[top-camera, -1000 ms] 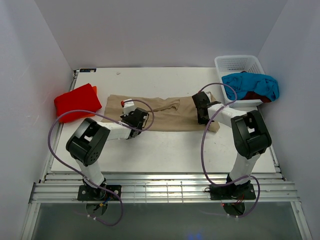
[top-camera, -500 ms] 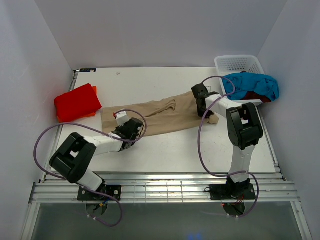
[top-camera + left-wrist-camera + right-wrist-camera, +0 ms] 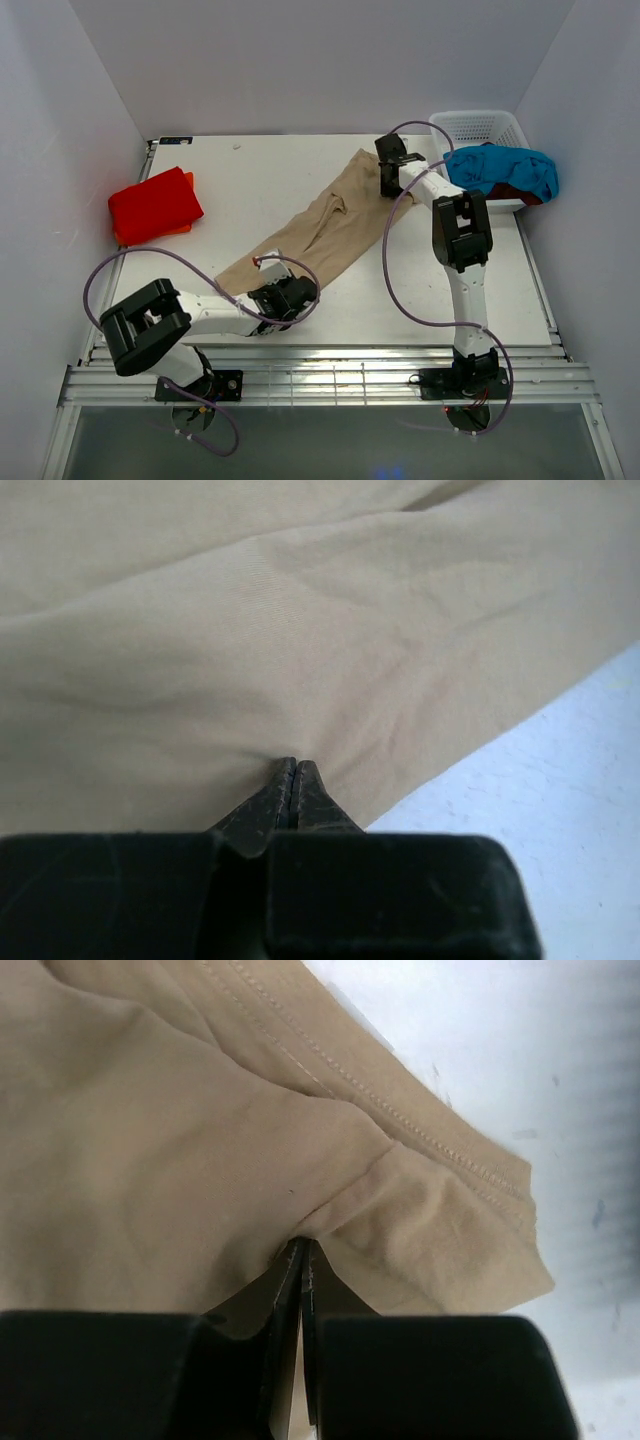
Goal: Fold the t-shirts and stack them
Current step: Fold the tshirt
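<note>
The tan t-shirt (image 3: 325, 225) lies stretched diagonally across the table, from the near left to the far right. My left gripper (image 3: 296, 297) is shut on its near end; the pinched cloth fills the left wrist view (image 3: 300, 660). My right gripper (image 3: 388, 185) is shut on its far end beside a stitched hem, seen in the right wrist view (image 3: 330, 1120). A folded bright red t-shirt (image 3: 153, 204) with orange beneath lies at the table's left edge. A turquoise-blue t-shirt (image 3: 500, 170) and a dark red one (image 3: 510, 190) lie in the basket and hang over its right side.
A white plastic basket (image 3: 478, 127) stands at the far right corner. The white table (image 3: 400, 290) ends at a metal rail along the near side. White walls close in on three sides.
The tan t-shirt swung from lying left-right to a diagonal. My left gripper pulled its end toward the near edge, my right gripper carried its end toward the far side.
</note>
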